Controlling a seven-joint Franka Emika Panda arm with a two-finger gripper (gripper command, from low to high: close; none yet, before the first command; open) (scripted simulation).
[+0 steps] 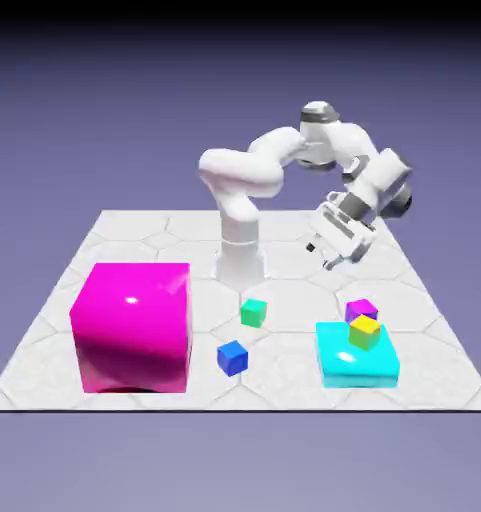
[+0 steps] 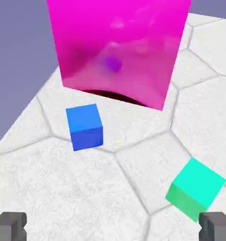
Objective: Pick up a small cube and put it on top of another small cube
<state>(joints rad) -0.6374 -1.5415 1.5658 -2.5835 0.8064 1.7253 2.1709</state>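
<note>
from out here, the biggest thing i can see is the white arm, rising behind the magenta block and off toward the exterior view's right, all on the pale stone-patterned worktop. i'll place everything by that magenta block, the largest of the loose things. the flat cyan block lies well apart from it, on the exterior view's right. the small cubes look much alike in size: the green cube, the one for this job, sits on the worktop to the right of the magenta block in the exterior view; the blue cube sits between the magenta block and the cyan one, nearer the camera than the green. well to the right of the magenta block, the yellow cube shows at the cyan block, and the purple cube shows just beyond the yellow. my jaws are wide open, raised above the worktop, holding nothing.
</note>
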